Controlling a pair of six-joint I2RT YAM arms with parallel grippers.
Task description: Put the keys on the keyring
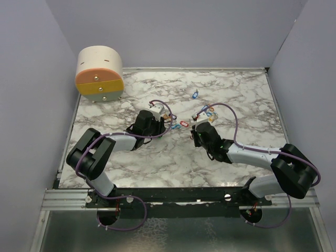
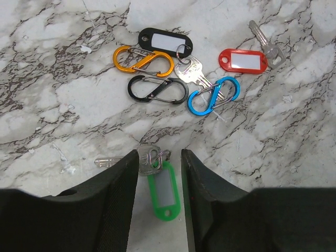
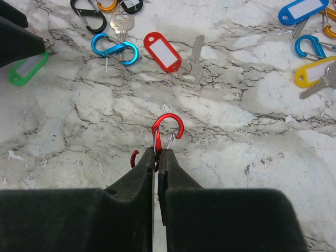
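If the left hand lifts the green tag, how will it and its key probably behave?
The green tag joins its key by a small ring, so the key would probably dangle and swing. Both look thin and flat, so likely light and unlikely to roll.

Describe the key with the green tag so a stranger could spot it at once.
On the marble table, find the left gripper near the middle. The key with the green tag lies flat between its parted jaws. It carries the only green tag; nearby lie a red tag and a black tag.
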